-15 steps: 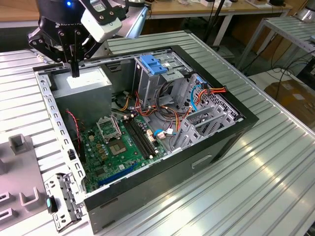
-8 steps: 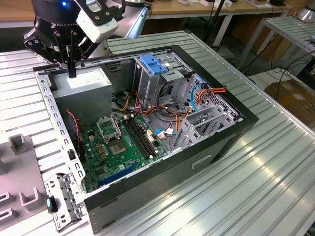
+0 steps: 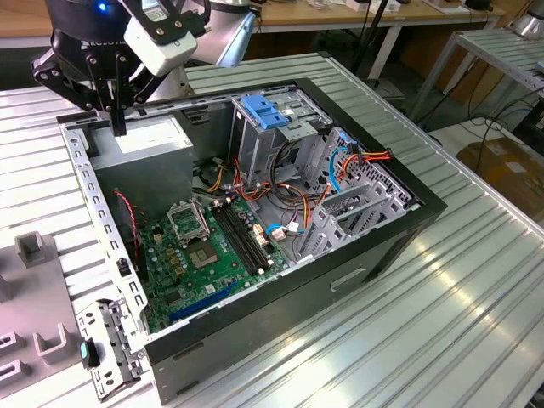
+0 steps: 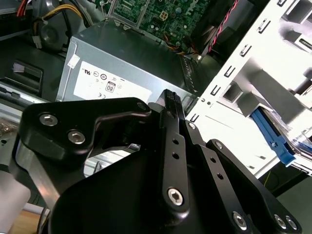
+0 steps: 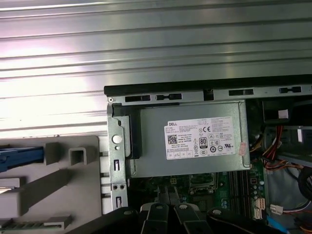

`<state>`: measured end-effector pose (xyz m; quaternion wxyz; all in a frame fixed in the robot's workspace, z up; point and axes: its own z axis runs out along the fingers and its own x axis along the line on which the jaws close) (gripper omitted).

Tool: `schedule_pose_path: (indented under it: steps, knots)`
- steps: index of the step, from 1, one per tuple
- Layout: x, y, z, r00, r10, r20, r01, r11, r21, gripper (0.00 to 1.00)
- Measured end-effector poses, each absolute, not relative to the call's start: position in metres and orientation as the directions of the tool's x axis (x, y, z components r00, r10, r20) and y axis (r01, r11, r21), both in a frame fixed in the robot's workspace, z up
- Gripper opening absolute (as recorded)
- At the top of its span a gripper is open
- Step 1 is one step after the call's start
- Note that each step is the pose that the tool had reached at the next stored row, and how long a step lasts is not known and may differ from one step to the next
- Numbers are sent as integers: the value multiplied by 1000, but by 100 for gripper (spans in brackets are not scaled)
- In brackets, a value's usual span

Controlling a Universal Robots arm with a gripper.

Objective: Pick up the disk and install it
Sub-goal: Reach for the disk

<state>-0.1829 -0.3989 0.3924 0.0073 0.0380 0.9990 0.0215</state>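
Black computer case point(image 3: 255, 319) holding green motherboard point(image 3: 195, 263), grey power supply point(image 3: 149, 140), gripper point(image 3: 119, 127) closed, empty, above it

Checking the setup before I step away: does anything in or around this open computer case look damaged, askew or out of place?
Nothing stands out. The computer case lies open on its side, its cables loose, the power supply sits square in its corner, and the gripper hangs over it.
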Motion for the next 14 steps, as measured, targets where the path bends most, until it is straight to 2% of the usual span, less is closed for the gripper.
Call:
schedule_pose_path:
  steps: [14]
  knots:
    - [-194,-399,392,-997,76,-10,76,996,43,11]
